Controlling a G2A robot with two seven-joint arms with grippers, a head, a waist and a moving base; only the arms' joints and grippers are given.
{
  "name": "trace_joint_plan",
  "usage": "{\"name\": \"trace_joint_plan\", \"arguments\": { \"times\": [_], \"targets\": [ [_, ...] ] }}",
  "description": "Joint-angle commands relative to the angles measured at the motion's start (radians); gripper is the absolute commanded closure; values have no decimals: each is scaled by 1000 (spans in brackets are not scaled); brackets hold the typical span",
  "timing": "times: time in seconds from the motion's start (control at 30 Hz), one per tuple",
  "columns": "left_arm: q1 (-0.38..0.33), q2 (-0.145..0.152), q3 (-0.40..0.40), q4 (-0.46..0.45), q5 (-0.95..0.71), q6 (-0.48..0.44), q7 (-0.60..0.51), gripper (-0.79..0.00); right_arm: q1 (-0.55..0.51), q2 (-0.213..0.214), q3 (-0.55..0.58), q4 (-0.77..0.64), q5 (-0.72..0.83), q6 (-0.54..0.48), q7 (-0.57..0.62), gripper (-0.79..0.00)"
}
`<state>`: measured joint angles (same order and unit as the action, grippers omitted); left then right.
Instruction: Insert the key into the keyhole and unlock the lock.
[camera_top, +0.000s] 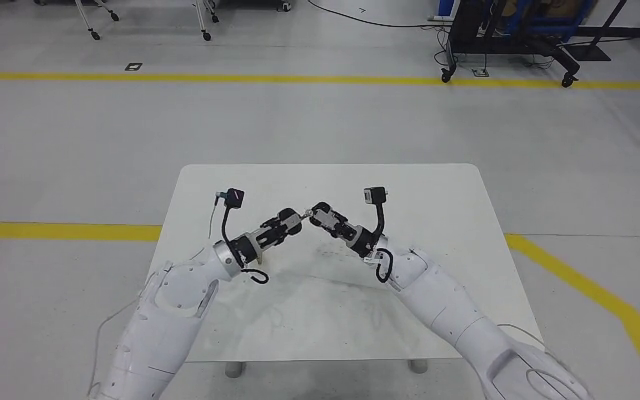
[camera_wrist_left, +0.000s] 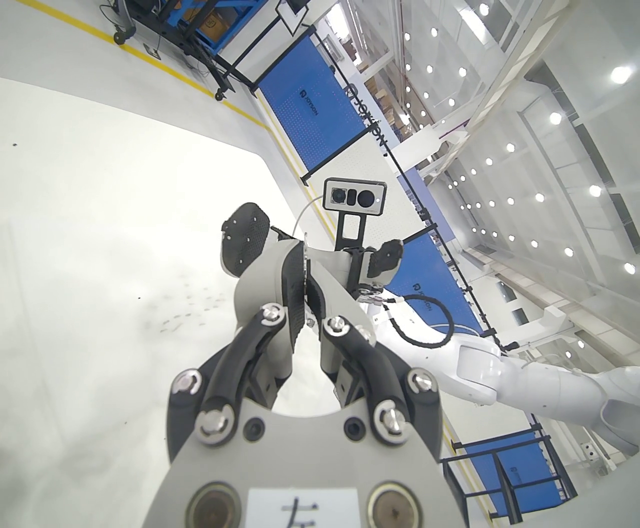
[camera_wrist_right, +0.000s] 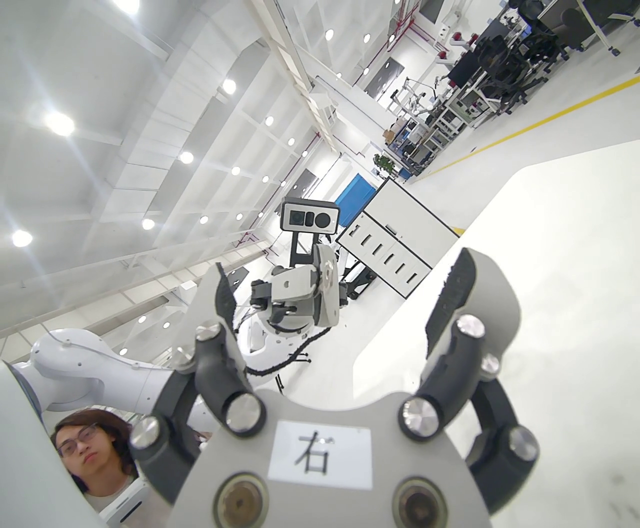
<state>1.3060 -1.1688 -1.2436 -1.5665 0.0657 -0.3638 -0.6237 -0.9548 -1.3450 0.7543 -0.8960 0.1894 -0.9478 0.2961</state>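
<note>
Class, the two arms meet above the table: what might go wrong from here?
The left pincer grips a thin metal piece, likely the key, by its tips only; it may twist or slip. The open right pincer sits very close; the two may collide.

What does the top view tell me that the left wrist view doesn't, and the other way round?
Top view: the whole outline of the table, and the left arm from forearm to tip, meeting the other arm above the middle. Left wrist view: a thin metal piece pinched between the fingers of the left gripper, with blue panels behind; I cannot tell what it is. Both: the table, the left gripper and the open right gripper facing it.
</note>
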Motion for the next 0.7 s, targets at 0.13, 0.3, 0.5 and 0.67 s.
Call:
{"name": "trace_joint_plan", "arguments": {
  "times": [0.13,0.3,0.5,0.67],
  "targets": [
    [-4,7,8,-2,-20,18,-112,0,17,53,74,19,-31,29,231,-785],
    [-32,12,27,14,-78,25,-254,0,-17,105,145,-64,102,78,495,-717],
    [-50,15,39,27,-103,13,-307,0,-61,136,171,-160,225,186,720,-363],
    [-53,19,48,25,-95,12,-329,0,-61,144,183,-156,260,223,794,-323]
  ]
}}
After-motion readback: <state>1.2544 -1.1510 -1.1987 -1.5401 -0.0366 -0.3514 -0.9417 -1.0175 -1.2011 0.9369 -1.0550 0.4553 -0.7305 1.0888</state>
